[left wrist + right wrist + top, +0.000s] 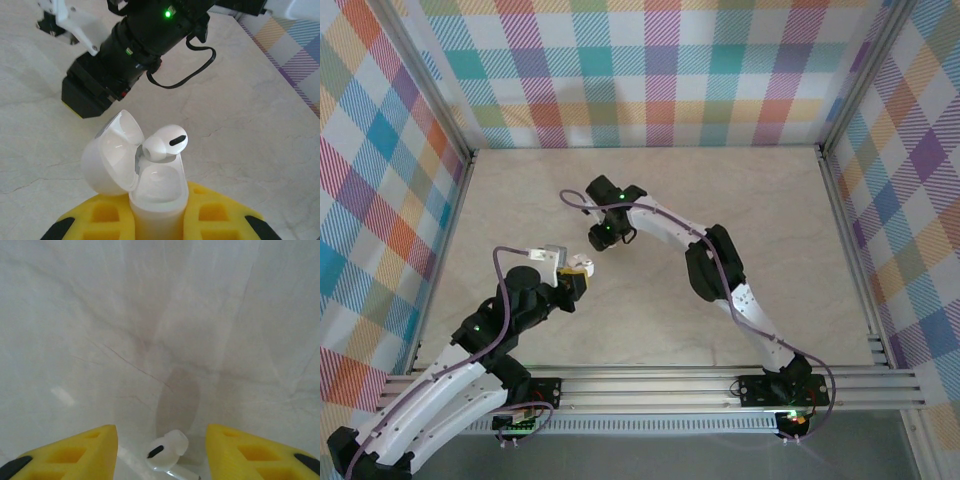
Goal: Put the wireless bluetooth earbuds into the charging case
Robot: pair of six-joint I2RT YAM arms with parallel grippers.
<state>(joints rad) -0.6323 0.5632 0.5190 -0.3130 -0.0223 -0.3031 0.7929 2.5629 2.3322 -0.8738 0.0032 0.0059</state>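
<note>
Earbud (162, 145), white, sits tilted in the mouth of the open charging case (157, 197), beside its flipped-back lid (111, 157). The left hand (157, 222) is clamped on the case's body. Away from the case and lower, the right hand (161, 440) hangs with fingers parted either side of a second earbud, gripping nothing, over the pale worktop (245, 125).

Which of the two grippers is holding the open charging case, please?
The left gripper: its yellow fingers clamp the white case, whereas the right gripper stands open, gripping nothing.
</note>
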